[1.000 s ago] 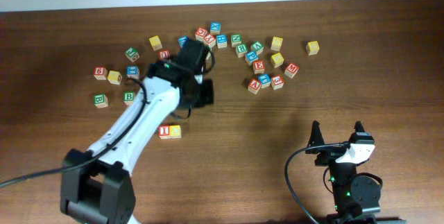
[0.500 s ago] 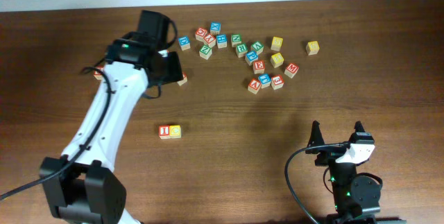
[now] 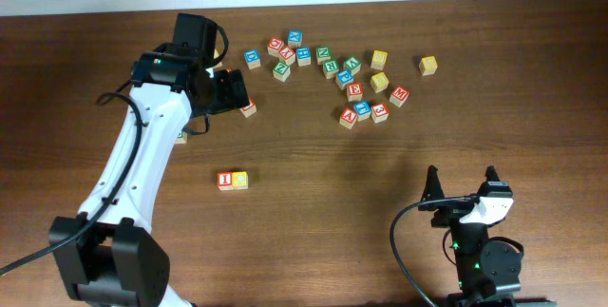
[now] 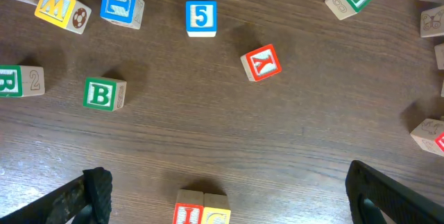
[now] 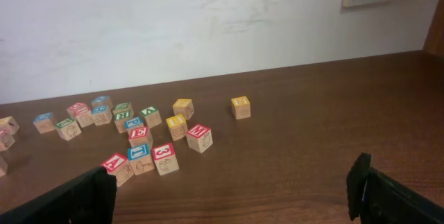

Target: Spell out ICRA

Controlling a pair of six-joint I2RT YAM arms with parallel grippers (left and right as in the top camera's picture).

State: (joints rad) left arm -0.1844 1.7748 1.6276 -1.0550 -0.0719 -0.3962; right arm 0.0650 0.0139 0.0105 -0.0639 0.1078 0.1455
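Observation:
The red "I" cube (image 3: 226,181) and yellow "C" cube (image 3: 239,180) sit touching, side by side, on the table; they also show at the bottom edge of the left wrist view as the I cube (image 4: 188,213) and the C cube (image 4: 216,213). The red "A" cube (image 3: 349,115) (image 5: 116,163) lies in the right cluster. A green cube (image 4: 14,80), cut by the frame edge, reads like "R". My left gripper (image 3: 226,89) (image 4: 232,197) hovers open and empty behind the I-C pair. My right gripper (image 3: 461,176) (image 5: 236,196) rests open and empty at front right.
Several other letter cubes lie scattered along the back, among them a red K cube (image 3: 249,109) (image 4: 261,62) beside the left gripper, a green B cube (image 4: 104,93) and a blue 5 cube (image 4: 201,17). One yellow cube lies farthest right.
The left gripper has gone from shut to wide open and swung back and to the left, away from the table's middle. The I-C pair and the right arm stayed put.

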